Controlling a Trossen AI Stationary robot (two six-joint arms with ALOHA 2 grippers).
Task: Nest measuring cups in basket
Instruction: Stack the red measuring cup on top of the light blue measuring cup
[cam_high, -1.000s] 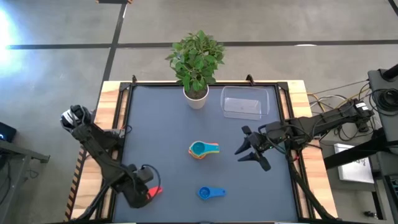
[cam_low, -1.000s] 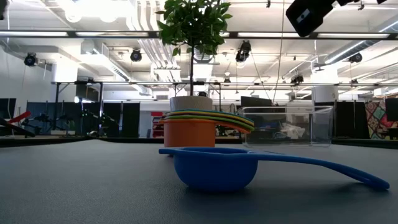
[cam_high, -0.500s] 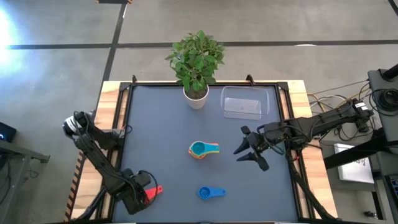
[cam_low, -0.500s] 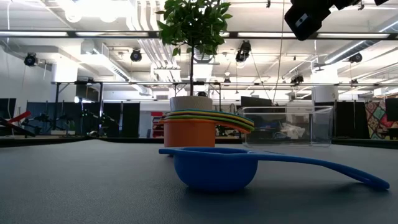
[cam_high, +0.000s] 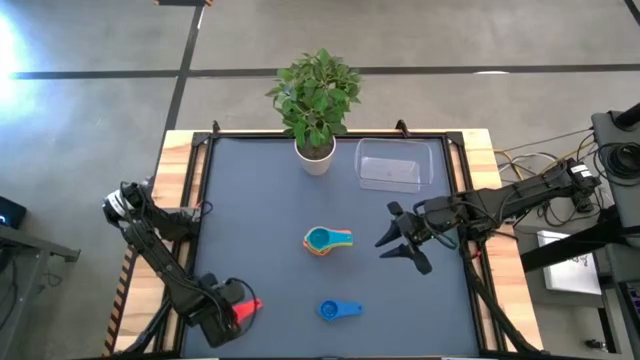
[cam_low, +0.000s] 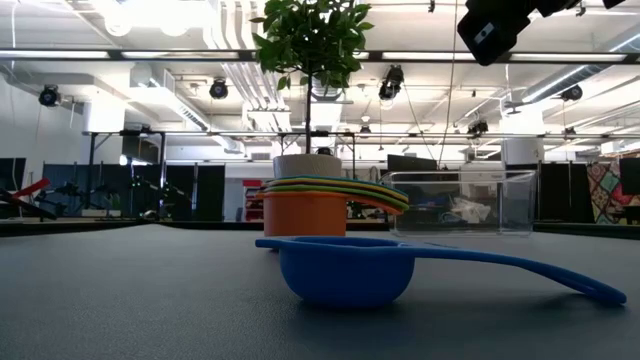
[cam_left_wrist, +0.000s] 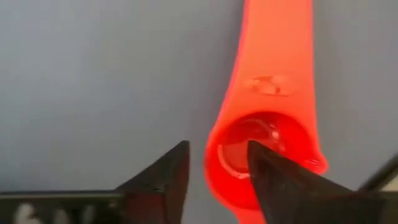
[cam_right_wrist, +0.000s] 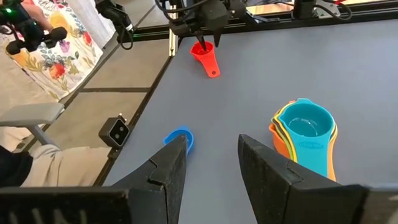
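Observation:
Several measuring cups sit nested in a stack (cam_high: 327, 241) (cam_low: 305, 205) (cam_right_wrist: 305, 134) mid-table, teal on top and orange outermost. A blue cup (cam_high: 338, 310) (cam_low: 350, 268) (cam_right_wrist: 180, 138) rests on its bowl near the near edge. A red cup (cam_high: 248, 306) (cam_right_wrist: 207, 61) lies at the near left, bowl up. My left gripper (cam_high: 235, 312) (cam_left_wrist: 217, 146) (cam_right_wrist: 202, 38) is open and points down over its bowl. My right gripper (cam_high: 392, 247) (cam_right_wrist: 211, 140) hovers open to the right of the stack. The clear basket (cam_high: 390, 165) (cam_low: 460, 203) stands at the far right. My left gripper comes from above, with one finger (cam_left_wrist: 273, 180) over the inside of the red cup's bowl (cam_left_wrist: 249, 146) and the other finger (cam_left_wrist: 168, 180) outside its wall. The cup lies flat on the table. I cannot tell whether the fingers touch it.
A white pot with a leafy plant (cam_high: 315, 158) (cam_low: 305, 165) stands at the far edge, left of the basket. A raised black frame (cam_high: 205, 200) borders the dark mat. Bare mat lies between the stack and the red cup. A person's sleeve and floral cloth (cam_right_wrist: 56, 37) show beyond the table.
My left arm has shifted toward the table's near edge, and its gripper has moved a little nearer over the red cup. The cups and the basket have stayed where they were.

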